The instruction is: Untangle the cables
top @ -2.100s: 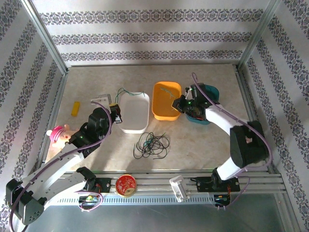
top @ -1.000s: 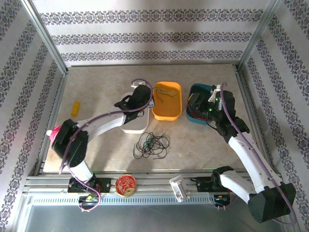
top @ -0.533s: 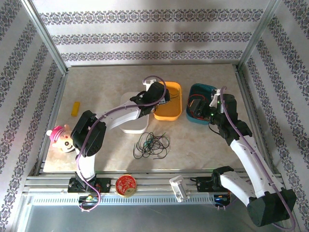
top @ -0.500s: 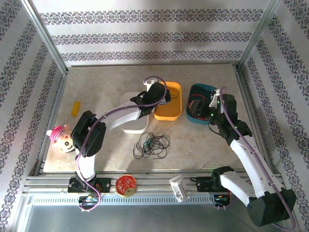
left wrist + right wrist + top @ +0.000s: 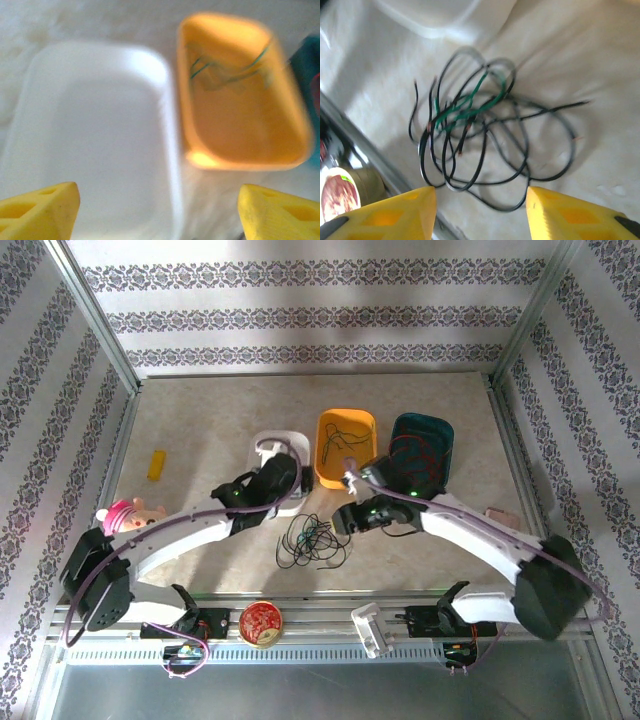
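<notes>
Marbled tabletop (image 5: 200, 420). Red tin (image 5: 262, 623) on near rail. Cables (image 5: 313, 540), black-green tangle, loose at table centre; right gripper (image 5: 480, 200) just at its 3 o'clock, jaws apart, empty. Left gripper (image 5: 157, 205) over white tray (image 5: 100, 140), jaws wide, empty. Farther back, at tangle's 12 to 1 o'clock: orange tray (image 5: 322, 445) with green wire (image 5: 199, 67), teal tray (image 5: 420, 418) with red wire (image 5: 408, 446).

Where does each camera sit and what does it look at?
Top external: high behind the bases, looking down on the table; left arm and right arm show.
Left wrist: on the left arm, facing down at a white plastic tray and orange plastic tray; left end effector fingertips show.
Right wrist: over the tangle of black and green cables; right end effector fingertips show.
Shared: top and right wrist see that tangle.
</notes>
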{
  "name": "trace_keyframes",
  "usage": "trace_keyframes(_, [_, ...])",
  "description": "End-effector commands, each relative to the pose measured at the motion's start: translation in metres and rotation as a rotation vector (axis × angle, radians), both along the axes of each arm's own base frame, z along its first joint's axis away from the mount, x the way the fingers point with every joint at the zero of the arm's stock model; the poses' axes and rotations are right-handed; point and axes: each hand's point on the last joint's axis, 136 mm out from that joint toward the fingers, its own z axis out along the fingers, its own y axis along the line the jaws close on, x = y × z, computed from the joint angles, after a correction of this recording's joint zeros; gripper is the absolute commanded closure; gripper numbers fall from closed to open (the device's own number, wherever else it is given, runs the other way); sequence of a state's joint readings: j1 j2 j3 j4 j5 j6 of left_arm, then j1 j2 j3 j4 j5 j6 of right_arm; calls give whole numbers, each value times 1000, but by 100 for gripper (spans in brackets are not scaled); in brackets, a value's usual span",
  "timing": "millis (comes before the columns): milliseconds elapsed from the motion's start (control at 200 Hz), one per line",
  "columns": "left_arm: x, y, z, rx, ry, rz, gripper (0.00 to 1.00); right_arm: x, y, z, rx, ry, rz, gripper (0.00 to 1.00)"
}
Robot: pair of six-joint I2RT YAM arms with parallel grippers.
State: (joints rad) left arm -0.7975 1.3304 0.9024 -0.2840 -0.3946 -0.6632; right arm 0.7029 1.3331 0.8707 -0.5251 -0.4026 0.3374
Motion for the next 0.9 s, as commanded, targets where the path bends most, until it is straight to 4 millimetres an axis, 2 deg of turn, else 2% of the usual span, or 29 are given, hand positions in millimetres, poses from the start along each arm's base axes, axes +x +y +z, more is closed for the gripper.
trace_keyframes(0, [-44, 42, -43, 101, 141, 63, 20, -10, 23, 0, -41, -17, 175, 51])
trace_keyframes(80, [-61, 53, -58, 80, 169, 88, 22, -8, 31, -11, -100, -11, 215, 53])
trace_keyframes(185, [-74, 59, -65, 69, 173, 85, 26, 4, 36, -23, -135, -6, 216, 55])
trace_keyframes(310, [-83, 53, -72, 78, 169, 16, 26, 16, 49, -26, -124, -5, 228, 56])
trace_keyframes(465, [-92, 45, -91, 141, 193, -91, 26, 31, 60, -31, -109, 4, 218, 56])
trace_keyframes(575, [-93, 36, -91, 165, 189, -133, 26, 36, 65, -36, -112, 19, 221, 56])
trace_keyframes(695, [-91, 27, -87, 159, 167, -163, 25, 38, 61, -48, -154, 41, 210, 57])
trace_keyframes(894, [-90, 27, -76, 153, 118, -164, 25, 33, 58, -64, -180, 81, 219, 58])
